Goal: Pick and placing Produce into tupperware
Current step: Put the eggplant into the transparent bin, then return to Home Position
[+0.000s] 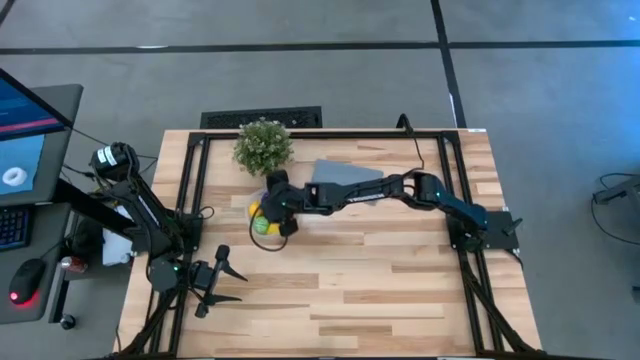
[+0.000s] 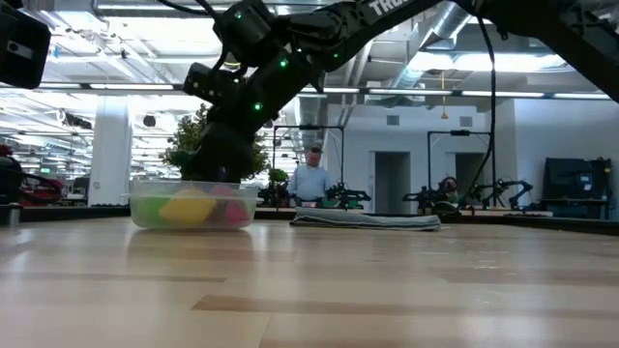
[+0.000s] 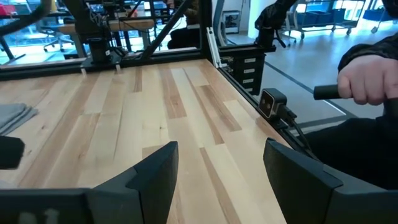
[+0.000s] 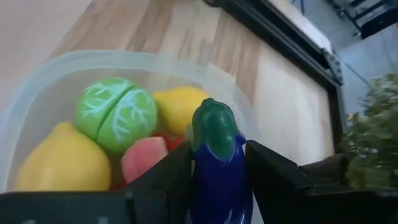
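Note:
The tupperware (image 1: 262,222) is a small round clear container near the table's far left, beside the potted plant; it also shows in the low view (image 2: 193,205). Inside lie yellow lemons (image 4: 59,162), a green cabbage (image 4: 115,112) and a pink piece (image 4: 143,158). My right gripper (image 4: 217,155) reaches down over the container's opening, shut on a purple-blue eggplant (image 4: 217,174) with a green cap. In the high view the right gripper (image 1: 275,212) stands at the container's right rim. My left gripper (image 3: 221,152) waits open near the table's near left corner (image 1: 222,275). My right gripper pinches the eggplant's purple-blue body (image 4: 219,180) between its two fingers (image 4: 177,171). The eggplant lies along the fingers, and its green cap end (image 4: 213,127) sticks out past the fingertips. The fingers slant down from above and from the table's right. The eggplant is held over the produce inside the container.
A leafy potted plant (image 1: 263,145) stands just beyond the tupperware. A grey-blue folded cloth (image 1: 345,175) lies under the right arm, to the container's right. A person's hand (image 3: 367,84) shows beyond the table's edge in the left wrist view. Bare wood fills the table's near half.

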`<act>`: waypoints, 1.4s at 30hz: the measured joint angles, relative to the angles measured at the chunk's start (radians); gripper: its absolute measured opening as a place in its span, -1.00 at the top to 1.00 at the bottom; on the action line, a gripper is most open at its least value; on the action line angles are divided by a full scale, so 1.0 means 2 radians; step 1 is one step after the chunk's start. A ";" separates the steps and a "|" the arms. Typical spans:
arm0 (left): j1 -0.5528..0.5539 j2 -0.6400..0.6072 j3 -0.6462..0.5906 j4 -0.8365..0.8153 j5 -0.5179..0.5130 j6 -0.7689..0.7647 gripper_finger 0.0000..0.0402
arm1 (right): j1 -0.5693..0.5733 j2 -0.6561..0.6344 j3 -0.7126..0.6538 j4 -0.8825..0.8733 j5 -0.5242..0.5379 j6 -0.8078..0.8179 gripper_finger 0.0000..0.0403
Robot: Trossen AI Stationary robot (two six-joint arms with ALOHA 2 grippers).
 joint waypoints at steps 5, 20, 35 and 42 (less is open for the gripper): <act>0.000 0.000 0.000 0.000 0.000 0.000 -0.13 | 0.001 0.000 -0.001 -0.003 -0.001 0.002 0.12; 0.000 0.000 0.000 0.000 0.000 0.001 -0.13 | 0.000 0.000 -0.001 -0.005 -0.002 0.013 0.05; 0.000 -0.001 0.000 0.010 -0.047 0.011 -0.13 | 0.050 -0.052 0.012 -0.001 0.049 0.034 -0.21; 0.000 -0.011 0.000 0.078 -0.031 -0.008 -0.13 | 0.117 -0.149 0.017 -0.070 0.120 -0.004 -0.21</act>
